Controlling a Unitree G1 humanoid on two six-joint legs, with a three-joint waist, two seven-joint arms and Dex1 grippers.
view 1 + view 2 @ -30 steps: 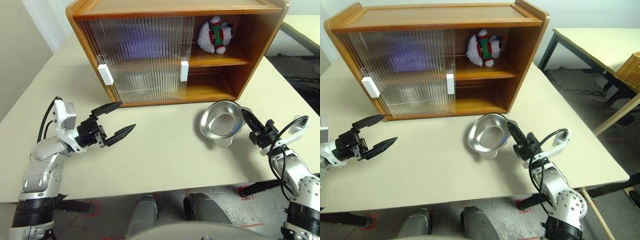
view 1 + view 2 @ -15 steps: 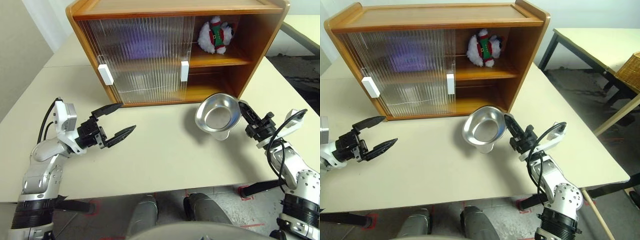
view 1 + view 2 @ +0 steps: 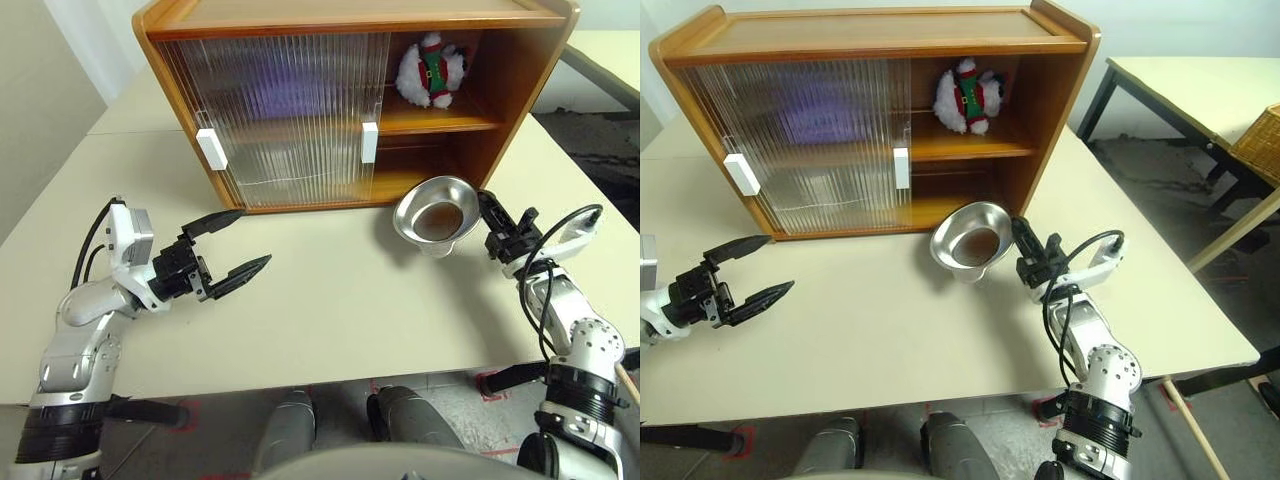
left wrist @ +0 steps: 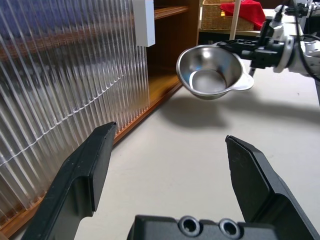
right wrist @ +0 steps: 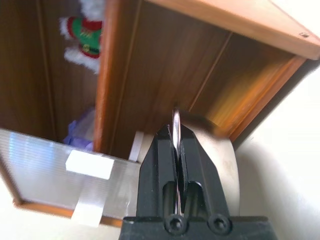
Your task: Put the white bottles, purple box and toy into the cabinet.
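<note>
The right gripper (image 3: 486,212) pinches the rim of the metal bowl (image 3: 434,214), the cabinet (image 3: 520,70) opening just ahead, the toy (image 3: 430,70) on its top shelf, while the left gripper (image 3: 232,242) waits open.

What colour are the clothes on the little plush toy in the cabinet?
The toy wears red and green over white plush, clearest in the right eye view.

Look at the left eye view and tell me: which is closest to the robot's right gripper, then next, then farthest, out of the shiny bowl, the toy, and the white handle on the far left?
1. The metal bowl: pinched by its rim in the right gripper, just in front of the cabinet's open side.
2. The toy: on the upper shelf, above the bowl.
3. The leftmost white handle: on the sliding door, far across toward the robot's left.
</note>
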